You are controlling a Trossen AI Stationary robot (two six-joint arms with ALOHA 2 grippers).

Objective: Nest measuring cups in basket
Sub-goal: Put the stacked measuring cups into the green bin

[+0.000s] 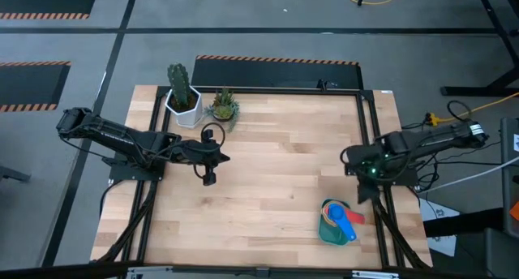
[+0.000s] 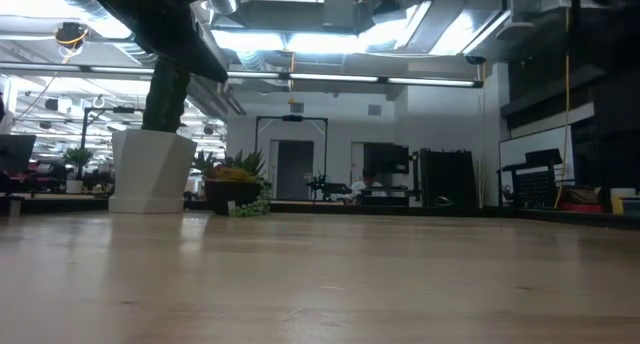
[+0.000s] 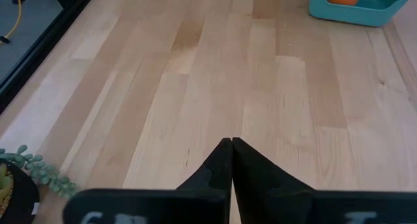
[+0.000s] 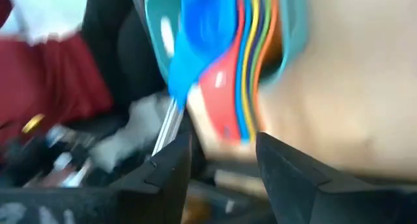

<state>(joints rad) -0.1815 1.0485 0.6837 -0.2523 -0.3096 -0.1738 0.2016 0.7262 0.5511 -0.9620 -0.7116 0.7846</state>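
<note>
Teal basket (image 1: 335,227) near the bench's front right corner holds the stacked measuring cups (image 1: 340,218), so I'd lower my empty, parted right gripper (image 4: 221,162) towards them without snagging handles, my left gripper (image 3: 231,160) pressed shut mid-bench.

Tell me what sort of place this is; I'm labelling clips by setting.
Probably a robotics lab or workshop: a wooden table inside striped floor tape, ceiling strip lights, and equipment racks behind.
</note>
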